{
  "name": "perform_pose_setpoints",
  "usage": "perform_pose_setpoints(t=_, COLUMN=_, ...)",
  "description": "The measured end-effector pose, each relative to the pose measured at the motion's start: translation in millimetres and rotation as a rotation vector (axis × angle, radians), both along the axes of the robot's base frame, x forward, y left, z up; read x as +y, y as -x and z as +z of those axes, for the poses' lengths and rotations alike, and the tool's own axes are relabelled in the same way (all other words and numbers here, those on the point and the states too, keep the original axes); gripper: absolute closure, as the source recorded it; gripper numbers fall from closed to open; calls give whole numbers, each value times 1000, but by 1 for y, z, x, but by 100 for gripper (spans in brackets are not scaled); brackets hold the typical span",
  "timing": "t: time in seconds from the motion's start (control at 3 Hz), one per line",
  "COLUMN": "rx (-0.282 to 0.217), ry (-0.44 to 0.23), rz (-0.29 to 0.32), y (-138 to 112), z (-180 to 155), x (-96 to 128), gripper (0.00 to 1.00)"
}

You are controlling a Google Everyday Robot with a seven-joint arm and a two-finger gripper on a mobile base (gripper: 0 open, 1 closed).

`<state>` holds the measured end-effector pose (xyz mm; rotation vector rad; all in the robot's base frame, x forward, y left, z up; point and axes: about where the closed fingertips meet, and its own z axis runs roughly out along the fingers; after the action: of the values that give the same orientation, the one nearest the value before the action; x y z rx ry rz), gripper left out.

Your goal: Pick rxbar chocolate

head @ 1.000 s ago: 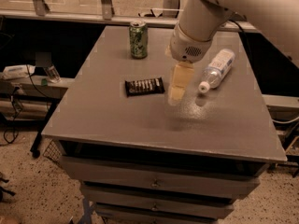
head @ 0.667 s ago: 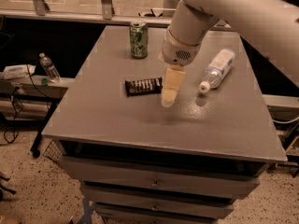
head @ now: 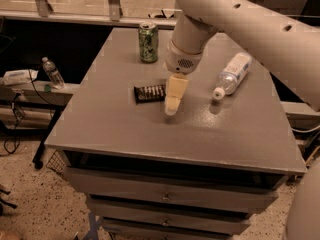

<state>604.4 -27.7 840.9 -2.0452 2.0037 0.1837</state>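
1. Hovering low over the middle of the grey table (head: 120, 134), the gripper (head: 171, 104) points straight down at centre frame, its tip close to the tabletop. It hangs from the pale arm (head: 240, 19) that sweeps in from the upper right.
2. The rxbar chocolate (head: 149, 92) lies flat on the table just left of the gripper. Its right end meets or slips behind the gripper's cream body, and I cannot tell whether the two touch.
3. Whether the gripper is open or closed cannot be told, since it reads as one cream block from this angle. Nothing appears to be lifted in it.
4. The green soda can (head: 148, 42) stands upright toward the upper middle, apart from the bar. The clear water bottle (head: 231, 75) lies on its side to the right, clear of the gripper.
5. By my reading, the approach is nearly complete, while the grasp and the lift remain. The bar rests on the table, so it is not yet picked. The gripper seems to sit at the bar's right end rather than over its middle, so a small correction toward the left probably comes first.
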Motion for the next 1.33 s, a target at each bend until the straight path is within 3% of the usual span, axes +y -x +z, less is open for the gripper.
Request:
perform_pose_setpoints(t=0.33, rx=8, ry=-4, rz=13, y=-9, z=-10, x=10, gripper=18)
perform_pose_setpoints(t=1.33, rx=20, ry=-13, rz=27, y=-18, z=-11, x=21, gripper=88)
